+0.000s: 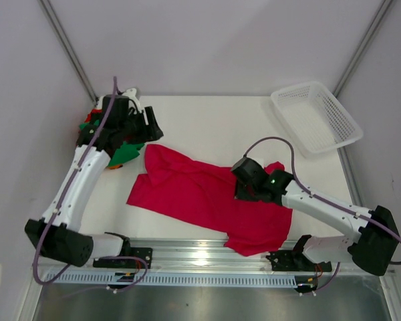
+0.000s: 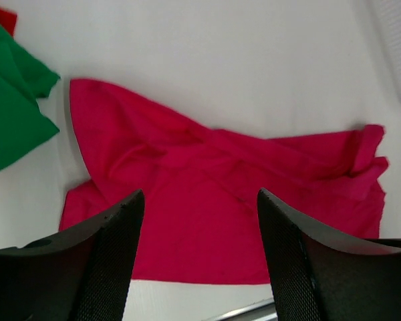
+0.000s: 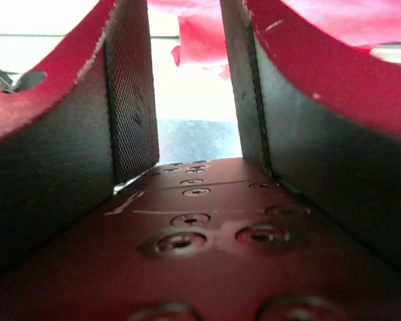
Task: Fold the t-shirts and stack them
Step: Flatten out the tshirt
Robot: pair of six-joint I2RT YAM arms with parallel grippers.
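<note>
A crimson-red t-shirt (image 1: 200, 197) lies spread and wrinkled across the middle of the table; it also fills the left wrist view (image 2: 207, 200). My left gripper (image 1: 150, 127) hovers above its far left corner, open, with nothing between the fingers (image 2: 200, 194). A green t-shirt (image 1: 123, 154) (image 2: 13, 100) lies bunched at the far left, with a bit of red cloth (image 2: 3, 17) behind it. My right gripper (image 1: 246, 190) is low over the crimson shirt's right half. Its jaws stand apart (image 3: 187, 93) with nothing between them, and red cloth (image 3: 200, 40) shows beyond the tips.
A white mesh basket (image 1: 315, 117) stands at the far right corner of the table. The metal rail (image 1: 207, 257) runs along the near edge, close to the shirt's lower hem. The left arm partly covers the pile of shirts at the far left.
</note>
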